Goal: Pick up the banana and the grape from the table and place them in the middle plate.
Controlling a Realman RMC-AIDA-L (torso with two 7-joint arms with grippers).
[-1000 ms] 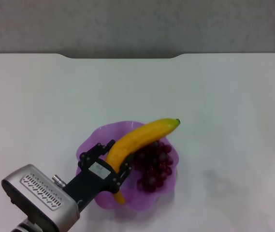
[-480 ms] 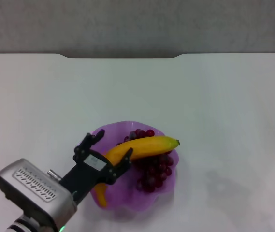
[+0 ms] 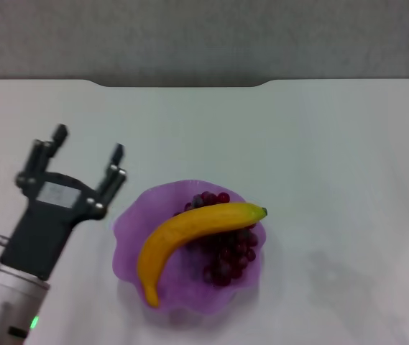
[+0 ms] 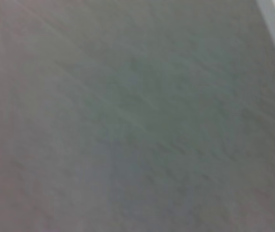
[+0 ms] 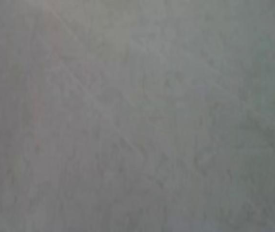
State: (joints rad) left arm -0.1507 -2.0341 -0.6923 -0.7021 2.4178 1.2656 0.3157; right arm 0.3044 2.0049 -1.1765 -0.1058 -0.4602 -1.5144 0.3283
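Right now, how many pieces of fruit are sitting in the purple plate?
2. The banana lies diagonally across the purple plate, resting on the grape bunch, which fills the plate's right half. Anything beneath them is hidden. The left pincer is open, off the plate's left.

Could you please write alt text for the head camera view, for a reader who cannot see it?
A curved yellow banana lies across a bunch of dark red grapes inside a translucent purple plate with a wavy rim, on a plain white table. The robot's black left gripper hovers open beside the plate, holding nothing. The right gripper is out of view.
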